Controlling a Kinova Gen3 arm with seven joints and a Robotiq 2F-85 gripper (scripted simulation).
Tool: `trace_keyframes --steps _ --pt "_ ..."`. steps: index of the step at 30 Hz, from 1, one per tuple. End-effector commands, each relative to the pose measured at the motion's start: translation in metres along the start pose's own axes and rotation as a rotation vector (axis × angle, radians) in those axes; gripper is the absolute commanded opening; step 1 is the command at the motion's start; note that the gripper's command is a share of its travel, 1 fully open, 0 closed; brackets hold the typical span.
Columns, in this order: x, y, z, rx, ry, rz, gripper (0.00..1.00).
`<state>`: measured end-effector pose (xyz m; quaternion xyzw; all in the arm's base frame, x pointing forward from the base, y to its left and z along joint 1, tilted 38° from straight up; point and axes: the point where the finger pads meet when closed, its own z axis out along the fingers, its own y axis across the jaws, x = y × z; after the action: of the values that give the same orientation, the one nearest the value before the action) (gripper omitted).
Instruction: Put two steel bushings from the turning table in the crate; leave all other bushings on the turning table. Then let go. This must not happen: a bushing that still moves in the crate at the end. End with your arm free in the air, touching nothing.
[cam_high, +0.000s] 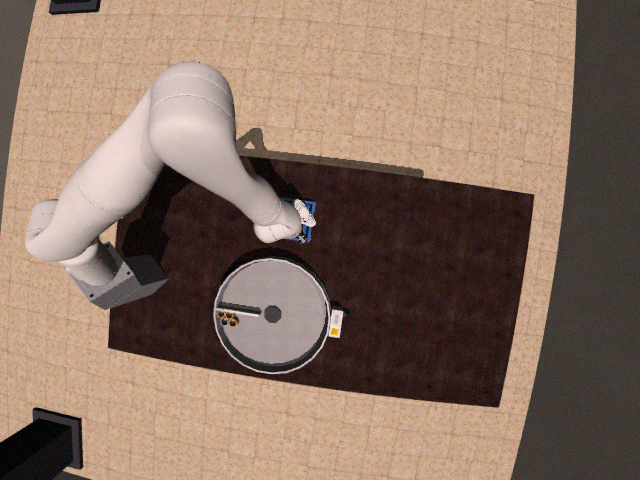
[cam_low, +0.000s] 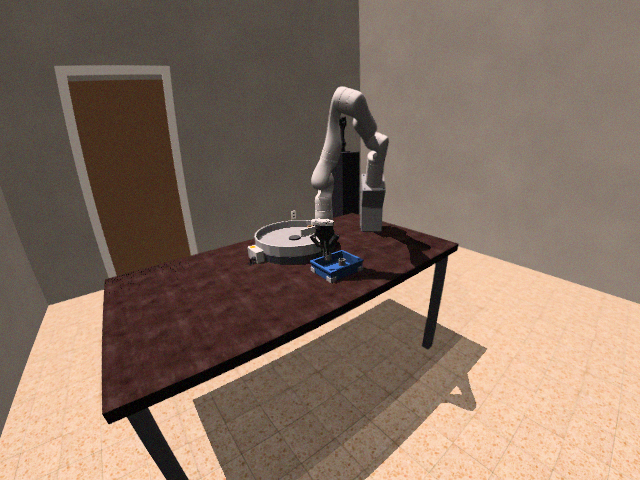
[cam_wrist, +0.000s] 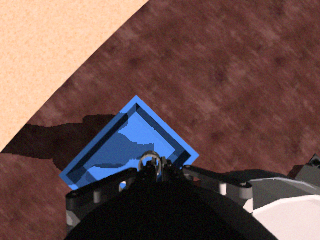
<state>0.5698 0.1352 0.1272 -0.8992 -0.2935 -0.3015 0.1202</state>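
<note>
Gripper (cam_low: 326, 253) is clamping a steel bushing (cam_wrist: 150, 162), fingers nearly together on it. It is hanging fingers-down over the crate (cam_low: 351, 267), tips reaching in at the crate's end nearest the turntable (cam_low: 268, 238). In the wrist view the bushing is showing as a small grey ring pinched right at the fingertips, with the blue crate (cam_wrist: 137, 135) floor directly behind it. Cannot tell whether the bushing is touching the crate floor.

A second grey bushing (cam_low: 341, 259) is already sitting in the crate, upright, toward the crate's middle, apart from the gripper.

Crate is sitting on the table (cam_low: 206, 310), just beside the turntable, off to one side as seen from the arm's base (cam_low: 371, 209). From the top view the forearm is covering most of the crate (cam_high: 311, 206); only its far edge is showing.

On the turntable (cam_high: 289, 335), relative to the crate: a cluster of small rings (cam_high: 227, 317) is sitting at the rim on the far side from the crate, tucked against a dark radial bar (cam_high: 240, 308) running from the rim to the hub (cam_high: 272, 313). At least two are showing orange; one looks dark. Exact count is too small to call.

A small white box (cam_high: 335, 324) with a yellow mark is sitting against the turntable's outer wall.
</note>
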Motion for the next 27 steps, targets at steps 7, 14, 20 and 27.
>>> trace_keyframes --steps 7,14,20,27 --pt "0.0014 0.0016 0.0010 -0.005 0.002 -0.004 0.00" --pt "0.0016 0.0019 0.0014 -0.006 0.002 -0.005 0.00" --pt "0.0016 0.0019 0.0014 -0.006 0.002 -0.005 0.00" --pt "0.0016 0.0019 0.0014 -0.006 0.002 -0.005 0.00"
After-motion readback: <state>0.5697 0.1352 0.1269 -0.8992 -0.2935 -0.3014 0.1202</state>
